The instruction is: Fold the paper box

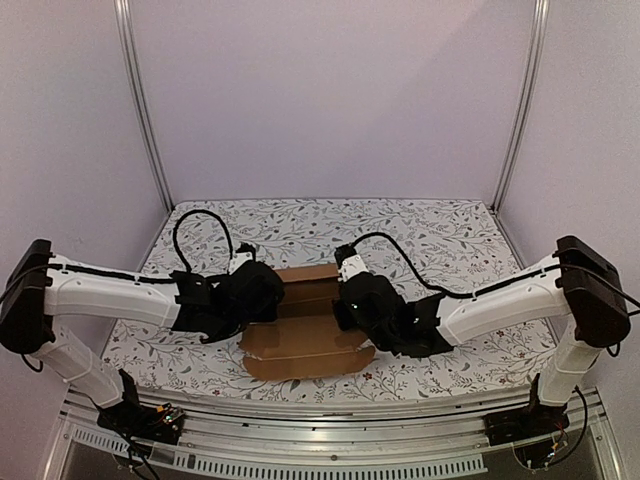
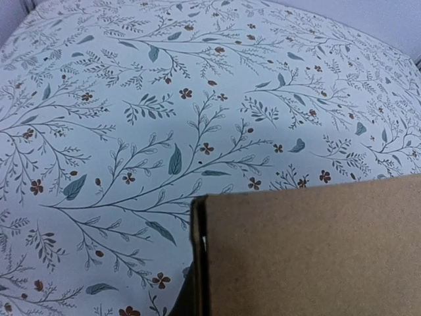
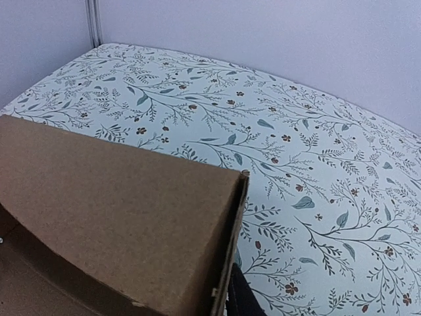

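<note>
The paper box (image 1: 305, 335), plain brown cardboard, is lying part-folded on the floral tabletop (image 1: 430, 235) between the two arms, with a wall raised at each end. The left pincer (image 1: 272, 296) is pinching the box's left wall, closed tight on the thin board. The right pincer (image 1: 345, 305) is sitting at the right wall, one dark finger (image 3: 242, 297) showing outside it, and I cannot tell whether it is gripping.
</note>
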You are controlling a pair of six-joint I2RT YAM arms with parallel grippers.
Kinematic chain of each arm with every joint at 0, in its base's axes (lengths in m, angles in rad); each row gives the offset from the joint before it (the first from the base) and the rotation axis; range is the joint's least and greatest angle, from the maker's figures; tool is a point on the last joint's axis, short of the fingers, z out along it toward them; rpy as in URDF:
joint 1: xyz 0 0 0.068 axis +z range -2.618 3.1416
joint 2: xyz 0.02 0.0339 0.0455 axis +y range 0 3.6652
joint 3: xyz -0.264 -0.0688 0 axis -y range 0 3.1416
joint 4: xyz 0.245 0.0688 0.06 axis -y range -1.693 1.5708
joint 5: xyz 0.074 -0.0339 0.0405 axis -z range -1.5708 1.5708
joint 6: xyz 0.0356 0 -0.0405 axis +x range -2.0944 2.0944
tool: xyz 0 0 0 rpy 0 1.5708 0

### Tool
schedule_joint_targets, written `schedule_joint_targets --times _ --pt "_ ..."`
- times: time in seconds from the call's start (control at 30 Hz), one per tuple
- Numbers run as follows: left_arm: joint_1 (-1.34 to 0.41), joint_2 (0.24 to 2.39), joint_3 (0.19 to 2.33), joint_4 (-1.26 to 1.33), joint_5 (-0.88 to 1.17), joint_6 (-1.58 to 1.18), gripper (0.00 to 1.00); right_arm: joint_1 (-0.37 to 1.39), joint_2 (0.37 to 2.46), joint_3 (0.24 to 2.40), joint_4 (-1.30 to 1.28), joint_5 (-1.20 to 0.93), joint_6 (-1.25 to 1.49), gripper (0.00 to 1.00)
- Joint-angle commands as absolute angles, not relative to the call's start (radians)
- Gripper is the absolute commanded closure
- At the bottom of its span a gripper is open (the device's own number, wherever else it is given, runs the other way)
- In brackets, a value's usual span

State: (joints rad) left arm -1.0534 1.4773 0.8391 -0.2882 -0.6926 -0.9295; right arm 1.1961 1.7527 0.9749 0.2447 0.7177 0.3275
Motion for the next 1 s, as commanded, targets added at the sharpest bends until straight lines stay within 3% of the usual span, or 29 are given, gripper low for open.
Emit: schedule_joint_targets --times 0.0,0.1,0.43,0.57,0.97 --pt "-1.089 1.508 0.881 -0.307 -0.649 -0.975 1.0 1.216 1.8 0.98 0.348 0.771 0.32 0.9" --pt "-1.094 1.521 0.888 -0.315 -0.648 -1.004 1.0 1.223 1.825 0.982 0.381 0.796 0.315 1.0" --pt "-1.098 1.546 0.906 -0.333 -0.648 -1.032 1.0 1.262 1.862 1.01 0.4 0.871 0.281 1.0" --pt "-1.098 1.555 0.913 -0.334 -0.636 -1.031 0.85 1.262 1.855 1.006 0.398 0.87 0.284 1.0" --pt "-1.104 1.532 0.902 -0.316 -0.592 -0.991 0.58 1.253 1.876 1.012 0.392 0.875 0.273 1.0"
